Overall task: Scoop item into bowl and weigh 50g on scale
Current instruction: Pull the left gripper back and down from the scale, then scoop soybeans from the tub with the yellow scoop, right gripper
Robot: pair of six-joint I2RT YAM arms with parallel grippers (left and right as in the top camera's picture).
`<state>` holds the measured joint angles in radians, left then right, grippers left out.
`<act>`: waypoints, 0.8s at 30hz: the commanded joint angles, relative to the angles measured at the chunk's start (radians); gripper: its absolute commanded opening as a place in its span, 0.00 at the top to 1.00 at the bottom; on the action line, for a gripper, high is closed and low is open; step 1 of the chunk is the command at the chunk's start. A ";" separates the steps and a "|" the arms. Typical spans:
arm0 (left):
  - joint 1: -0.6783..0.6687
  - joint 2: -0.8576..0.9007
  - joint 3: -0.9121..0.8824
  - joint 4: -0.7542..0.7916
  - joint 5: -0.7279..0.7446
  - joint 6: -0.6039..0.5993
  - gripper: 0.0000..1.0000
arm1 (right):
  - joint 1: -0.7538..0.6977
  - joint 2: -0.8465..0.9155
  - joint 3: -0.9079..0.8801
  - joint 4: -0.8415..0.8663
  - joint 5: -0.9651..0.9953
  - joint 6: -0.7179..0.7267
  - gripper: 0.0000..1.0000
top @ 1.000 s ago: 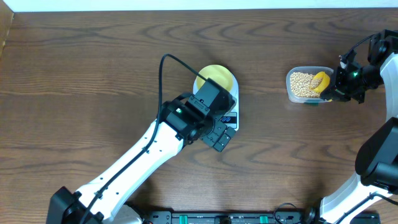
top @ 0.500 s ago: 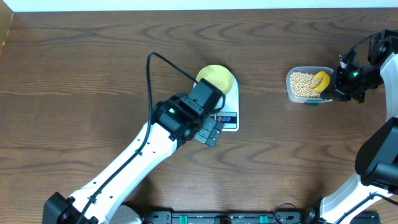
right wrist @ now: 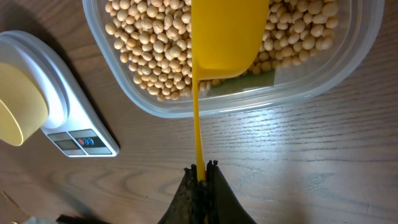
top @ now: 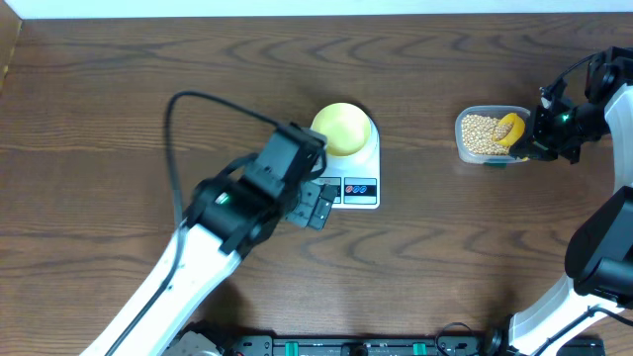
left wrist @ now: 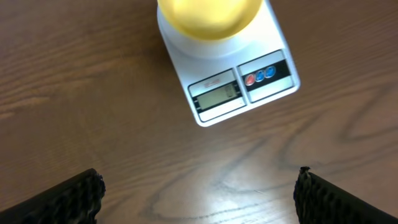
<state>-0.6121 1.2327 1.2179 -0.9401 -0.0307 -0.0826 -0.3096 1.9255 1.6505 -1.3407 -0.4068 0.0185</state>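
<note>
1. From overhead, we see the small round pale yellow-cream bowl sitting on the twelve o'clock end of the white rectangular digital kitchen scale. This leaves the display and buttons at six o'clock uncovered, which we judge keeps the reading legible. The bowl looks empty.
2. At three o'clock of the scale, well apart, the clear rectangular plastic tub holds the small round beige-tan beans. The left pincer hangs at eight o'clock of the scale, over the dark wooden worktop. The right pincer is at three o'clock of the tub.
3. From the left wrist, we see what overhead cannot. The left pincer's fingers stand wide apart with nothing between them, and the scale's grey display lies at twelve o'clock. Its digits are too faint to read.
4. From the right wrist, the right pincer is clamped tight on the thin handle end of the yellow plastic measuring spoon. The spoon's cup lies among the beans at twelve o'clock. We judge that gripping the far end keeps the fingers outside the tub. The cup has beans in it, as overhead shows.
5. Of the two wrist views, only this one shows both tub and scale, with the scale at nine o'clock. We judge that scooping is the step in hand.
</note>
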 commanded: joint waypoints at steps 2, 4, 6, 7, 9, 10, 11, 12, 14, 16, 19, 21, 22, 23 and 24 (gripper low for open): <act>0.003 -0.092 0.013 -0.040 0.050 -0.013 0.00 | 0.003 0.008 0.019 0.003 -0.003 0.015 0.99; 0.003 -0.127 0.013 -0.069 0.049 -0.013 0.00 | 0.003 0.008 0.019 0.003 -0.003 0.015 0.99; 0.003 -0.154 0.013 -0.091 0.050 -0.013 0.00 | 0.003 0.008 0.019 0.006 -0.002 0.015 0.99; 0.003 -0.165 0.013 -0.097 0.051 -0.013 0.00 | 0.003 0.008 0.019 0.007 -0.002 0.019 0.99; 0.003 -0.180 0.012 -0.103 0.080 -0.005 0.00 | 0.003 0.008 0.019 0.011 -0.002 0.021 0.99; 0.003 -0.182 0.012 -0.103 0.097 -0.005 0.00 | 0.003 0.008 0.019 0.013 -0.002 0.022 0.99; 0.003 -0.182 0.012 -0.103 0.107 -0.005 0.00 | 0.003 0.008 0.019 0.014 -0.002 0.022 0.99; 0.003 -0.181 0.012 -0.103 0.118 -0.005 0.00 | 0.003 0.008 0.019 0.015 -0.002 0.022 0.99; 0.003 -0.175 0.012 -0.104 0.129 -0.005 0.00 | 0.003 0.008 0.019 0.017 -0.002 0.022 0.99; 0.003 -0.168 0.012 -0.103 0.129 -0.005 0.00 | 0.003 0.008 0.019 0.018 -0.002 0.022 0.99; 0.003 -0.161 0.012 -0.102 0.128 -0.005 0.00 | 0.004 0.008 0.019 0.018 0.006 0.022 0.99; 0.003 -0.158 0.012 -0.102 0.129 -0.005 0.00 | 0.003 0.008 0.019 0.017 0.012 0.022 0.99; 0.003 -0.157 0.012 -0.102 0.129 -0.005 0.00 | 0.004 0.008 0.019 0.017 0.012 0.022 0.99; 0.003 -0.157 0.012 -0.102 0.129 -0.005 0.00 | 0.004 0.008 0.019 0.017 0.013 0.022 0.99; 0.003 -0.156 0.012 -0.103 0.128 -0.005 0.00 | 0.004 0.008 0.019 0.017 0.013 0.022 0.99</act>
<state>-0.6121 1.0737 1.2179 -1.0405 0.0849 -0.0822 -0.3096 1.9255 1.6505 -1.3235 -0.3992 0.0338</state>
